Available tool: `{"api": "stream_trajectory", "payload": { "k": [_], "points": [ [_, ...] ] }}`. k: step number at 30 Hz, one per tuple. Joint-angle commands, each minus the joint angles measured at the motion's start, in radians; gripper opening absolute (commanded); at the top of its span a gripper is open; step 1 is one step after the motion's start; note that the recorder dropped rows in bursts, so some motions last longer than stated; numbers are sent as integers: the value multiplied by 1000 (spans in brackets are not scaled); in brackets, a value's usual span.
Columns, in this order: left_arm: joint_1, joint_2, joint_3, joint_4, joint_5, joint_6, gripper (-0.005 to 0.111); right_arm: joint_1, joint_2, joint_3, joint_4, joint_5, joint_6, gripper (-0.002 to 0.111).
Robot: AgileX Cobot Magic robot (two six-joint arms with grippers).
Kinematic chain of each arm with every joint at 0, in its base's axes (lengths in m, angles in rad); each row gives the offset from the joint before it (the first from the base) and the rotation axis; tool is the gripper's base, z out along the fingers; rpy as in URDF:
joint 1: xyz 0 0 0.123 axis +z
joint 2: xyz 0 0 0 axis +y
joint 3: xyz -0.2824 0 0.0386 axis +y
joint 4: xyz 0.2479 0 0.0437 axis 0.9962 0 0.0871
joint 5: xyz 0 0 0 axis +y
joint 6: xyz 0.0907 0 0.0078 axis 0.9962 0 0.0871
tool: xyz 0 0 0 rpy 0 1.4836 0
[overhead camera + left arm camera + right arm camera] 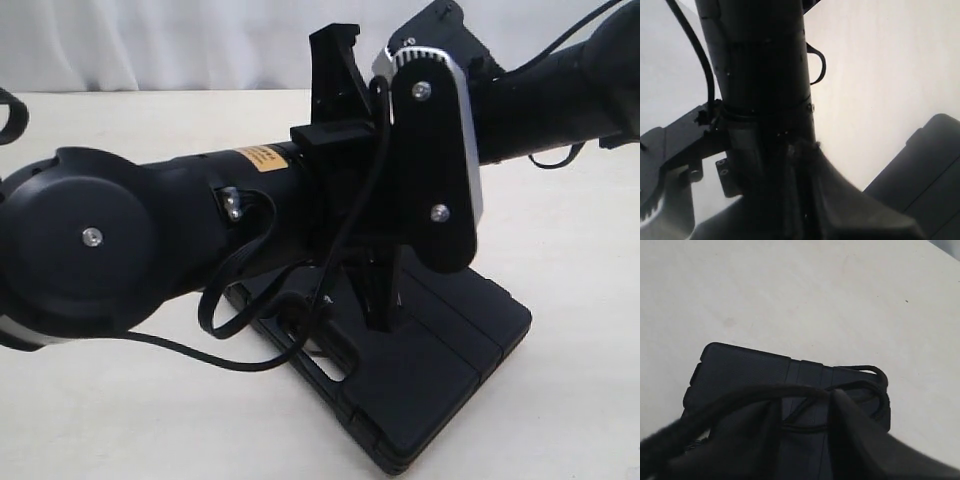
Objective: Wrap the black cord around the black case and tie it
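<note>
— Black cord (740,395): where is it, nearest thing first?
— Right at the right gripper (805,397). One strand arches across its fingertips, directly above the black case (740,370), and runs on to curl past the case's far edge. The jaws stand partly apart, with the lid showing through the gap, so nothing is clamped. I judge they straddle the strand to take it for the next turn.
— And the other tool?
— The left gripper (801,150) is closed tight, high above the case. The other arm blocks that camera, so I cannot tell what it pinches; possibly a cord end, to anchor it.
— Why does the case lie flat?
— So both arms can reach over it, I think. It rests on the table (560,250), under both arms.
— Count?
— One cord, one case, two grippers. Beyond the case hangs a pale curtain (150,40).
</note>
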State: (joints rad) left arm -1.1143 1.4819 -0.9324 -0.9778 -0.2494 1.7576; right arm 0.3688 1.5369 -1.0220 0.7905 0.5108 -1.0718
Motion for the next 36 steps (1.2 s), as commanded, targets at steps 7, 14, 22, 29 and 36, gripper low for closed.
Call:
{"api": "stream_trajectory", "payload": {
  "k": [7,14,22,29,36],
  "points": [
    [3,-5,2,-11,-3,-59,18,3,10,2,-234,-67,221,4],
    [3,-5,2,-106,-110,-61,61,-49,8,2,-352,-94,387,4],
    [3,-5,2,-327,-291,-56,61,-302,1,2,-724,-47,975,4],
    [3,-5,2,-710,-343,183,61,-297,1,-51,-493,155,790,27],
    [61,-5,81,-767,-428,283,61,-177,1,29,-361,572,673,53]
  ]
}}
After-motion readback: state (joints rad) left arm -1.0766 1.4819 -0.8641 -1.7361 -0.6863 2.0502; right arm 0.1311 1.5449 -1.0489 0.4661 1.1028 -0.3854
